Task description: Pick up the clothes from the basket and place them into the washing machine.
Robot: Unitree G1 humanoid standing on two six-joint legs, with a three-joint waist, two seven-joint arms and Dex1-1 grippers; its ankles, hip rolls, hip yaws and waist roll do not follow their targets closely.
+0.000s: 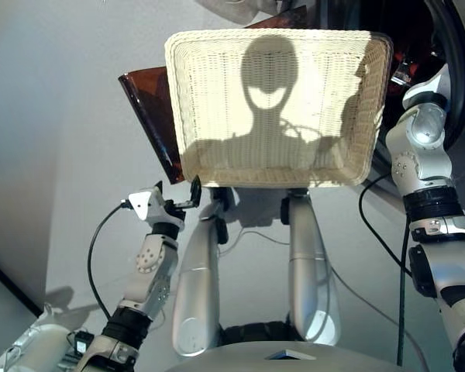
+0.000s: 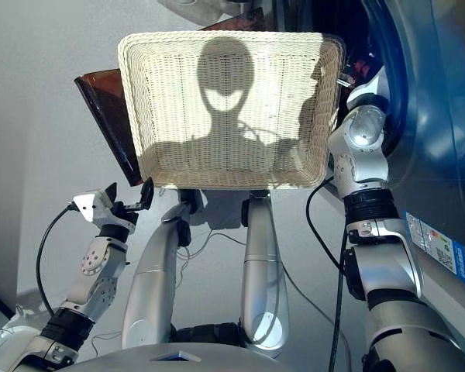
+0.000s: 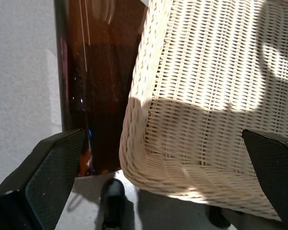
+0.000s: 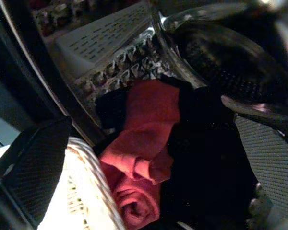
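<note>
The cream wicker basket [image 1: 217, 116] holds nothing; only shadow falls on its floor. My right arm [image 1: 422, 132] reaches past its right side into the washing machine [image 2: 442, 155]. The right wrist view looks into the drum, where a coral red garment [image 4: 144, 143] lies crumpled against black cloth [image 4: 206, 158]. The right gripper [image 4: 144, 115] is open just short of them, holding nothing. My left gripper [image 1: 178, 195] hangs open below the basket's near left corner [image 3: 149, 163], touching nothing.
A brown tinted panel [image 1: 151, 116] leans behind the basket's left side. A blue sticker [image 2: 442, 248] marks the machine's front. Cables trail over the grey floor [image 1: 62, 116] on the left. The basket rim [image 4: 86, 191] sits close under the right gripper.
</note>
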